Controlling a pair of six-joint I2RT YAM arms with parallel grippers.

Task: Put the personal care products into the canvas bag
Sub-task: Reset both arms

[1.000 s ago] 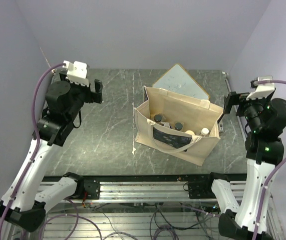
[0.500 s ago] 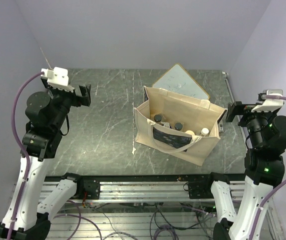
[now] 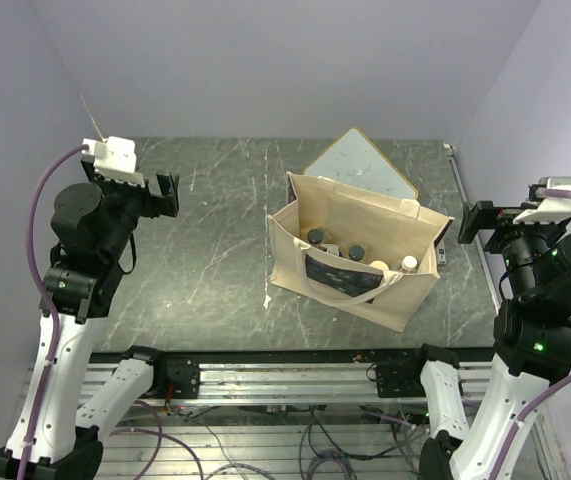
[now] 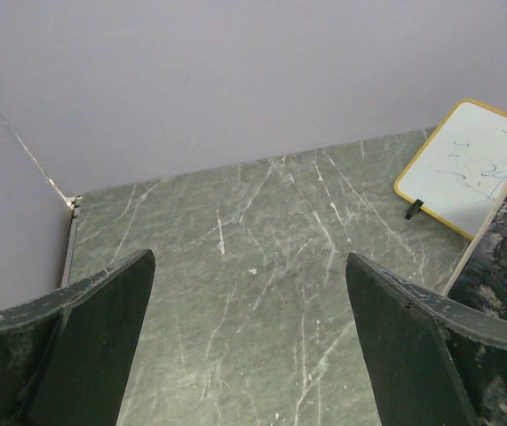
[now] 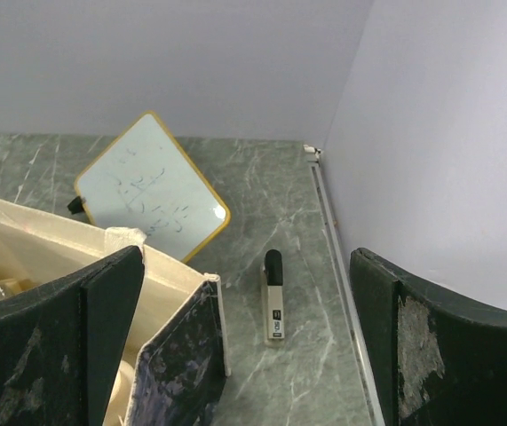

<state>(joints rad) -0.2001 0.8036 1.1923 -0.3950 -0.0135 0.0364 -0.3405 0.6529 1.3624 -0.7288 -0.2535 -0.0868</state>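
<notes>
The cream canvas bag [image 3: 397, 292] stands upright in the middle of the table with a dark print on its near side. Several personal care products stand inside it; a dark cap [image 3: 316, 236] and a cream bottle top [image 3: 408, 263] show from above. My left gripper [image 3: 169, 192] hangs open high over the table's left part, far from the bag, with only bare table between its fingers [image 4: 249, 257]. My right gripper [image 3: 476, 221] is open too, raised just right of the bag. In the right wrist view [image 5: 246, 253] the bag's corner [image 5: 169, 282] lies under its left finger.
A white board with a yellow frame [image 3: 360, 165] leans behind the bag, also in the left wrist view [image 4: 466, 164]. A small white and black stapler-like tool [image 5: 273, 288] lies between the bag and the table's right edge rail [image 5: 340, 266]. Walls close in on three sides.
Both arms have drawn back from the bag, the left one to the left and the right one to the right. Both grippers stayed open and empty. The bag has not moved.
</notes>
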